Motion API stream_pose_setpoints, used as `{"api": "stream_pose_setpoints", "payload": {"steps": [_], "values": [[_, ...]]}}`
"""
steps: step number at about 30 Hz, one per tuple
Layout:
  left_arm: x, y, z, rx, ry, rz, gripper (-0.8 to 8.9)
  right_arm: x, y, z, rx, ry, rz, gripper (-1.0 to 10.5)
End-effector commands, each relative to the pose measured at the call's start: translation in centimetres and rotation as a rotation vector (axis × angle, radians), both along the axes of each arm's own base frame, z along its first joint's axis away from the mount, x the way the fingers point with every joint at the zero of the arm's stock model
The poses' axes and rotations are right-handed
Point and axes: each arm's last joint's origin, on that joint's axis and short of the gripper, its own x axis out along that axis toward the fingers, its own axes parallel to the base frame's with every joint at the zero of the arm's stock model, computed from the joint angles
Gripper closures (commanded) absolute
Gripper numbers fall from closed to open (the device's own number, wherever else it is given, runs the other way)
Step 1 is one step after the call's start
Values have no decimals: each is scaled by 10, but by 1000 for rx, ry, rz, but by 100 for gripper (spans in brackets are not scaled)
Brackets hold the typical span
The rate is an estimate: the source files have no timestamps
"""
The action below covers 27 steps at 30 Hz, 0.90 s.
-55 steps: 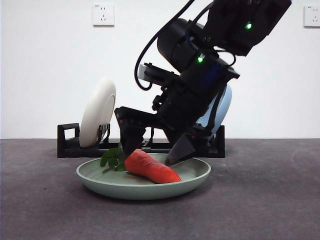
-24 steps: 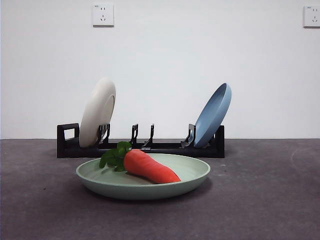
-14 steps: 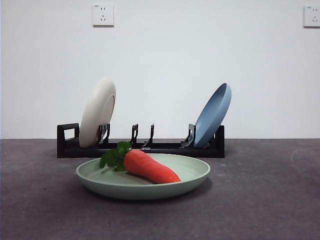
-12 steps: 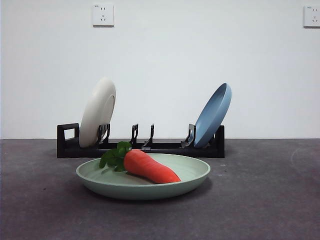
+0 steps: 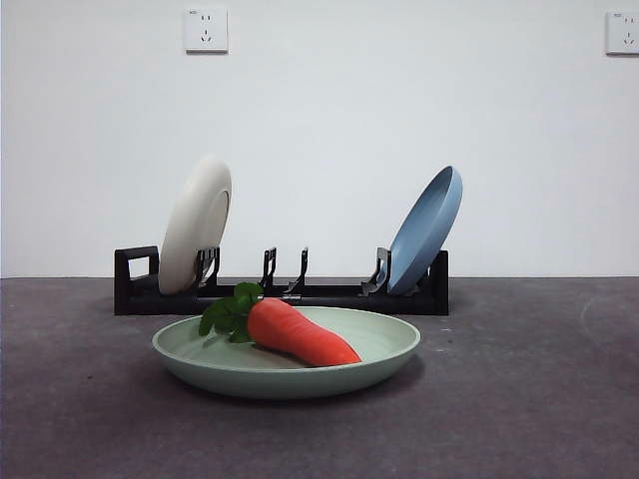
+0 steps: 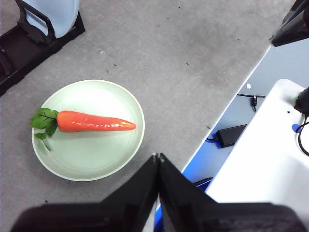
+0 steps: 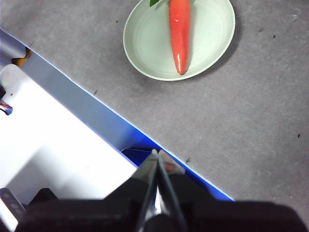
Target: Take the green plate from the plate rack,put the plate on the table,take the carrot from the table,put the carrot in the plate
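The green plate (image 5: 379,349) lies flat on the dark grey table (image 5: 529,399), in front of the black plate rack (image 5: 329,295). The carrot (image 5: 300,335) rests inside the plate, leafy top toward the rack's handle end. Both wrist views show the plate (image 6: 96,154) (image 7: 149,43) and carrot (image 6: 94,122) (image 7: 179,31) from high above. My left gripper (image 6: 158,156) is shut and empty, raised well clear of the plate near the table edge. My right gripper (image 7: 157,153) is also shut and empty, held high over the table's edge. Neither arm appears in the front view.
A cream-white plate (image 5: 195,225) leans in the rack's handle end and a blue plate (image 5: 427,228) in the other end; the middle slots stand empty. A white bench (image 6: 270,159) and cables lie beyond the table edge.
The arm that stood over the plate with its jaws around the carrot has withdrawn out of the front view. The carrot and plate stay put.
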Motion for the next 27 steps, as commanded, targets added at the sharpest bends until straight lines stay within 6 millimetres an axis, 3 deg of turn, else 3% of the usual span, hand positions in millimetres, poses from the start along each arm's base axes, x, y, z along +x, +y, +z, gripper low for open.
{"api": "stream_pose_setpoints", "payload": {"steps": [1,5,10,16,22,27], "values": [[4,9,8,-17,-98,63,817,0,0,-1,3,0,-4,946],[18,27,27,-87,-297,118,817,0,0,-1,1,-1,-6,946],[32,65,53,-210,-500,167,817,0,0,-1,2,-2,-6,946],[19,113,62,-235,-702,327,817,0,0,-1,2,-2,-6,946],[7,134,22,-174,-894,473,816,0,0,-1,2,-2,-6,946],[8,141,-41,-164,-965,556,816,0,0,-1,2,-2,-6,946]]}}
